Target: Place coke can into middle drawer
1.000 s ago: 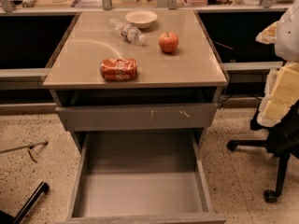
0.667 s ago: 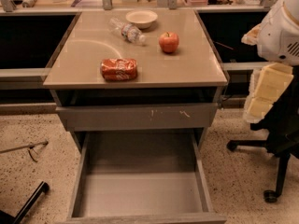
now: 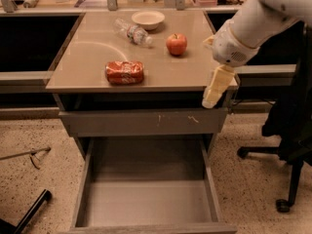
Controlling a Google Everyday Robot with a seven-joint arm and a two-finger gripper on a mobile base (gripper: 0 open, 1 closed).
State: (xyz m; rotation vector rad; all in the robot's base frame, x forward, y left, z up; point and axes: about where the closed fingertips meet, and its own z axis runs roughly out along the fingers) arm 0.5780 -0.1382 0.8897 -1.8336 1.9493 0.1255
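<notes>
Since it fills the middle of the view, cabinet (image 3: 87,57): tan top, with a closed scratched drawer front (image 3: 141,122) below.
Middle drawer (image 3: 146,199): pulled out at the bottom, grey floor bare.
Arm (image 3: 253,23): white, reaching in from the upper right.
Office chair (image 3: 292,130): dark, at the right edge.
Gripper (image 3: 210,101): pale, hanging just off the top's front right corner; I cannot tell its grip, though it seems to carry nothing.
Coke can (image 3: 125,72): on its side on the top, front left, well apart from the gripper.
Bottle (image 3: 132,33): lying beside the bowl (image 3: 148,19).
Apple (image 3: 176,44): upright, right of the bottle.
</notes>
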